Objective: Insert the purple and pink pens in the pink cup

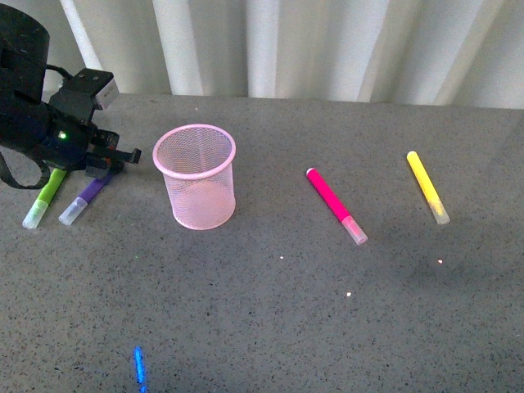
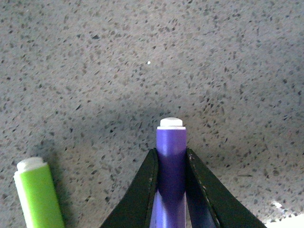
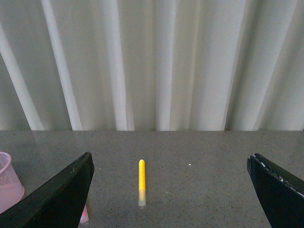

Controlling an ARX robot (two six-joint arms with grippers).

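Purple pen point(image 2: 171, 152), glossy with white end, pinched between left fingers point(image 2: 142, 190); right fingers point(image 3: 57, 199) wide apart, empty.

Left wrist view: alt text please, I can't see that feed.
The left gripper has its jaws closed against both sides of the purple pen, whose white end points away over the speckled grey table. A lime green marker lies apart beside it.

Front camera high over table point(image 1: 270, 327); left wrist close above it; right wrist high, toward curtain point(image 3: 156, 61).
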